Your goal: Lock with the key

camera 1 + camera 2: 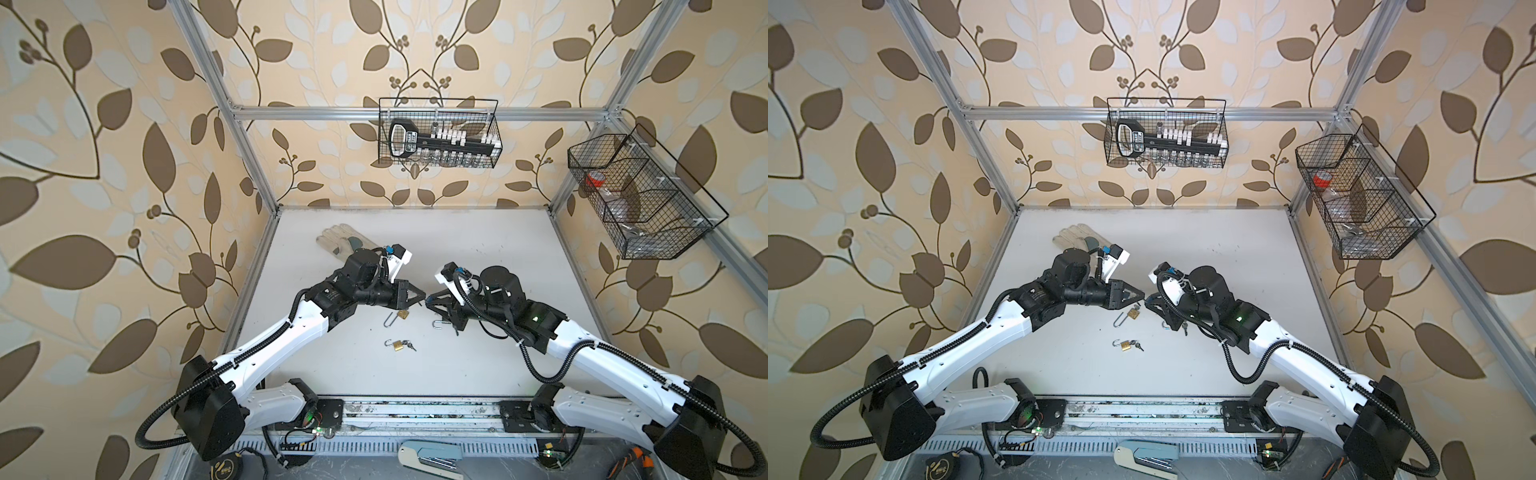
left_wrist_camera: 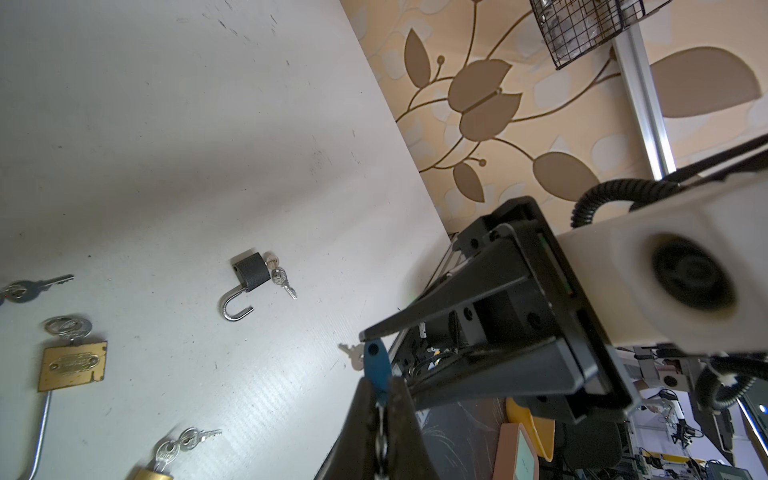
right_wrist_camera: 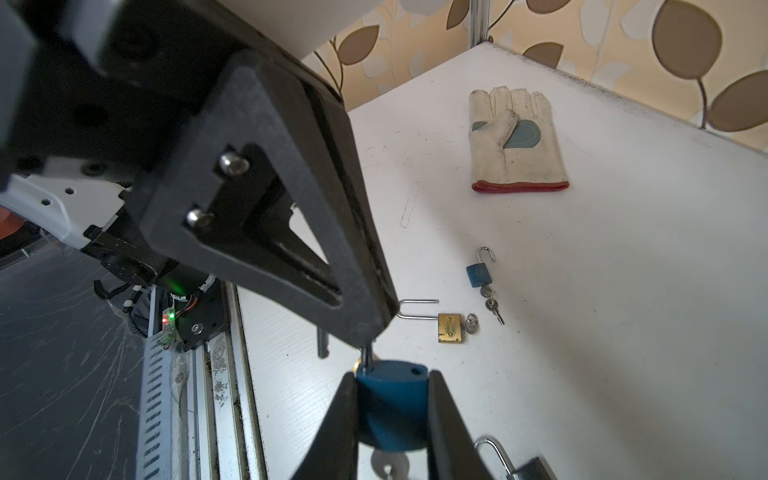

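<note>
Item: small blue-bodied padlock (image 3: 390, 411) with steel shackle (image 3: 365, 356), held clear of the white worktop (image 1: 478, 249) at the middle of both top views, between the two arms. Right pincer (image 1: 432, 299) clamps the body by its narrow side edges. Left pincer (image 1: 420, 296) is closed, apparently pinching the shackle. Shackle open: one leg seated, second hole empty. Silver key (image 3: 387, 463) at the keyway end, partly cropped. Handling: align the free leg over its hole, press straight in with the body steady, then turn the key.
</note>
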### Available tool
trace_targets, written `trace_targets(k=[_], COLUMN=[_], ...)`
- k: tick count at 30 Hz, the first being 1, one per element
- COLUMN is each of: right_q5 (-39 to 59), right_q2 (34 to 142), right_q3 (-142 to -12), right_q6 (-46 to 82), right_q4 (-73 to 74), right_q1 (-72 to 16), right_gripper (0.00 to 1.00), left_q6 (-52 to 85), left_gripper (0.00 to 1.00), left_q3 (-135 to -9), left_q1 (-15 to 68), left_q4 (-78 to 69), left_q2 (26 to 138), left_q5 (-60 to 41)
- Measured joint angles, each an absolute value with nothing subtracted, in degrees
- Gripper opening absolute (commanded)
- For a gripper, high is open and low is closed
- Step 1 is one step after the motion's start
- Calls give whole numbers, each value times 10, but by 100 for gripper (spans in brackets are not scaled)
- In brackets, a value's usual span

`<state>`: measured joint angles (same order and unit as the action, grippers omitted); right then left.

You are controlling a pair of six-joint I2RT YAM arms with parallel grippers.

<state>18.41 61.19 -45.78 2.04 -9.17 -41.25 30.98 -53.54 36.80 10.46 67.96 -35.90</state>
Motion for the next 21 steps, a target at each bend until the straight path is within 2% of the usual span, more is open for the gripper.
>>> trace_targets(k=[4, 5, 6, 7, 8, 9, 12, 15, 18, 21], right_q5=[183, 183, 182, 182, 180, 176, 166, 163, 163, 176], right_q2=[612, 611, 611, 609, 606, 601, 561, 508, 482, 478], right_q3=[-458, -458, -458, -458, -458, -457, -437, -400, -386, -391], right_q6=[20, 20, 19, 19, 18, 16, 11, -4, -21, -38], right_q4=[-91, -92, -91, -91, -90, -83, -31, 38, 86, 114], right_q1=[-413, -413, -413, -413, -413, -413, -413, -413, -414, -415], right_gripper=[1, 10, 28, 39, 47, 52, 59, 73, 74, 66], left_q6=[310, 310, 310, 311, 312, 314, 322, 340, 365, 396], left_gripper=[0, 0, 0, 0, 0, 0, 0, 0, 0, 0], left_q3=[-535, -535, -535, -535, -536, -536, -536, -536, -536, -536], left_q1=[368, 368, 368, 368, 368, 368, 368, 368, 367, 367], left_q4=[105, 105, 105, 104, 103, 105, 110, 110, 100, 73], left_q2=[679, 679, 679, 679, 678, 675, 657, 620, 580, 548], left_q5=[-359, -359, -358, -358, -357, -353, -333, -311, -297, -295])
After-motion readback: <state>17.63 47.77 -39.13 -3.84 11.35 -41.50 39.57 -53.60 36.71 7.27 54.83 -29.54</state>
